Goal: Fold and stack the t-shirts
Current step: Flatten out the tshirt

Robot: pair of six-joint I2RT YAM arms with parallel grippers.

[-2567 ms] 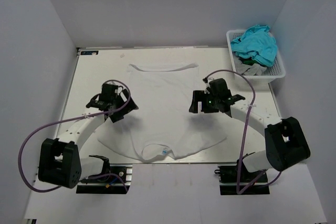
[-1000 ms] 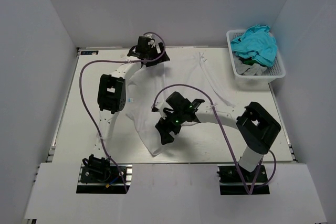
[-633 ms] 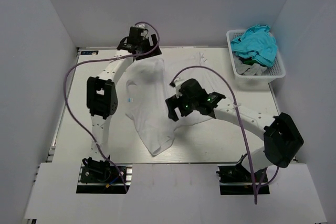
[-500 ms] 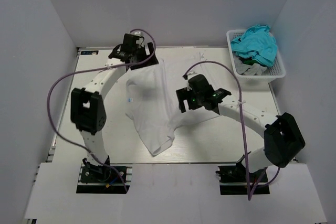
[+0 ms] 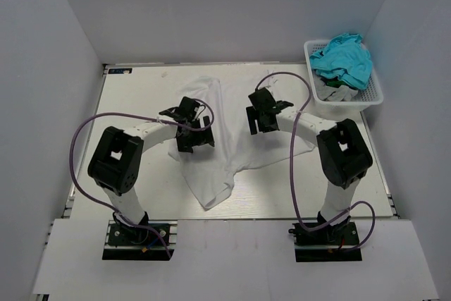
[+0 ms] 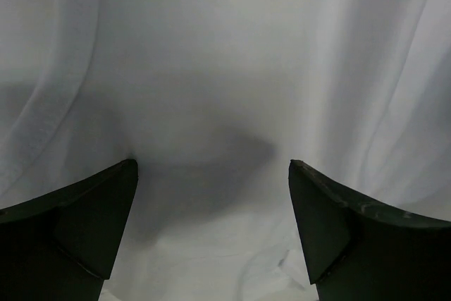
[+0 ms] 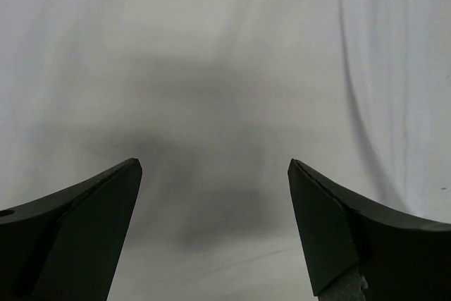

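Observation:
One white t-shirt (image 5: 227, 154) lies rumpled on the table, partly folded over itself, running from the far middle down to a narrow end near the front edge. My left gripper (image 5: 192, 129) hovers over its left part, and my right gripper (image 5: 262, 113) over its upper right part. In the left wrist view the left gripper (image 6: 213, 167) is open, with folded white cloth (image 6: 225, 68) beneath it. The right gripper (image 7: 215, 165) is open too in its wrist view, above shadowed white cloth (image 7: 225, 47). Neither holds anything.
A white basket (image 5: 350, 102) stands at the far right corner of the table (image 5: 134, 103), holding teal cloth (image 5: 343, 58) and a grey piece. White walls enclose the table on the left, back and right. Purple cables loop over both arms.
The left gripper has drawn back from the far edge to the shirt's left side. The right gripper has moved from the shirt's middle toward the far right. The shirt's shape is almost unchanged.

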